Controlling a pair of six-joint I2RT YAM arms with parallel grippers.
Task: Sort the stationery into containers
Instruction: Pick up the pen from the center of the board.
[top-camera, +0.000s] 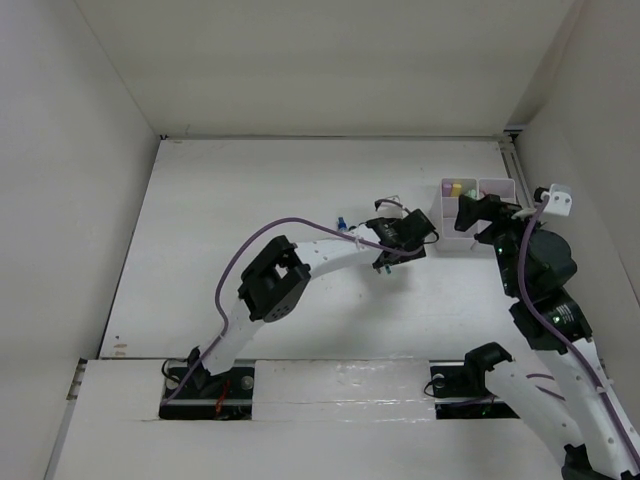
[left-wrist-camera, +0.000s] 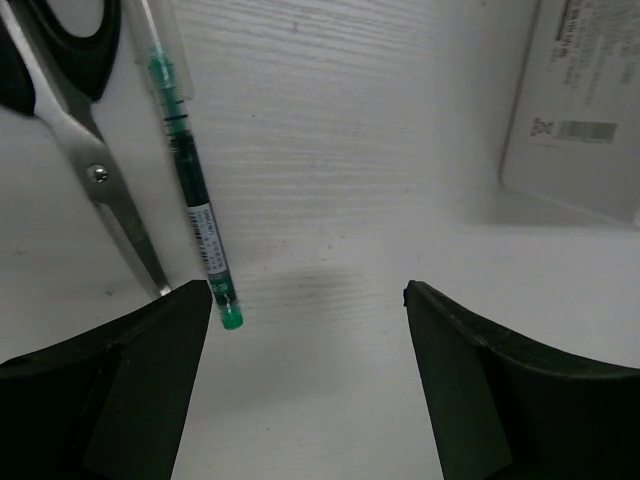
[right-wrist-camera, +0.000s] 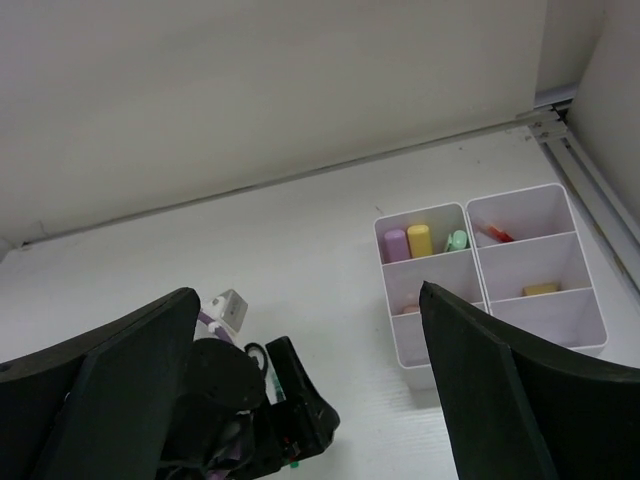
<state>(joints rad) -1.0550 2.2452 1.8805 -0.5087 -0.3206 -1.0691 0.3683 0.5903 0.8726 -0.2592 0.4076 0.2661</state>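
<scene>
Over the tabletop (left-wrist-camera: 350, 150) near the organizer (right-wrist-camera: 425, 345), your left hand (left-wrist-camera: 308, 290) hangs spread beside the dark pen (left-wrist-camera: 195, 215), apparently lining up a pick; the right hand (right-wrist-camera: 308, 290) hovers spread.

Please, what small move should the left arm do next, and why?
Probably slide the left fingers sideways toward the pen, then lower. They are open, but the pen lies at the edge of their gap, not centred, with the scissors close beside it. Centring first should help to grip only the pen.
</scene>
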